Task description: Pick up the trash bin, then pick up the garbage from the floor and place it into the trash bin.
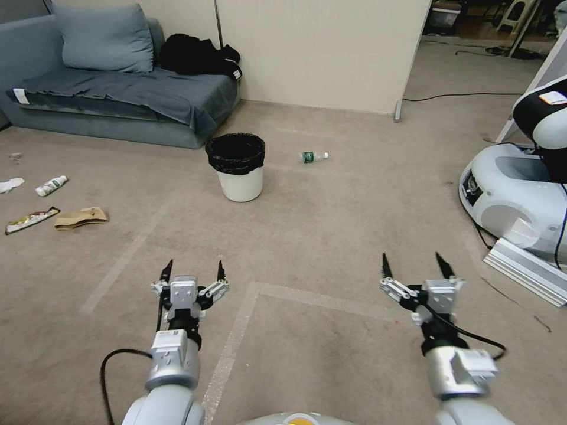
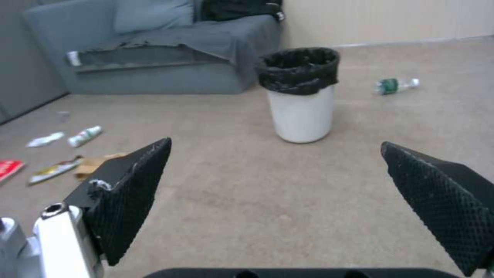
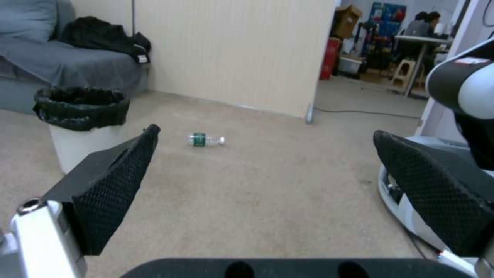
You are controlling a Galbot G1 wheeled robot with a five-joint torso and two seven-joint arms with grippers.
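Looking down from the head camera, I have the left gripper (image 1: 194,270) low in the frame left of centre and the right gripper (image 1: 414,263) low and right of centre, both hanging above bare carpet (image 1: 331,236) with nothing between their jaws. Each pair of fingers is spread wide; in the wrist views the pads (image 2: 131,197) show as black wedges with a fine cross-hatched rubber texture, tapering to points.

The trash bin (image 1: 239,177) stands upright just above the middle of the head frame, a little left of centre: a small round white plastic tub with smooth tapered walls and a crinkled, glossy black bag folded over its rim. It sits just in front of the corner of a grey fabric sofa (image 1: 112,100) in the upper left, well apart from both grippers.

Garbage lies scattered on the short-pile beige carpet. A small clear plastic bottle (image 1: 313,157) with a green label lies on its side to the right of the bin. At the left edge of the frame I see a white bottle (image 1: 51,185) with green print, a crumpled white tissue (image 1: 10,185), a flat creased brown paper bag (image 1: 80,218) and a long shiny wrapper (image 1: 31,220) just beside it. A red wrapper (image 2: 7,169) shows at the left wrist view's left edge.
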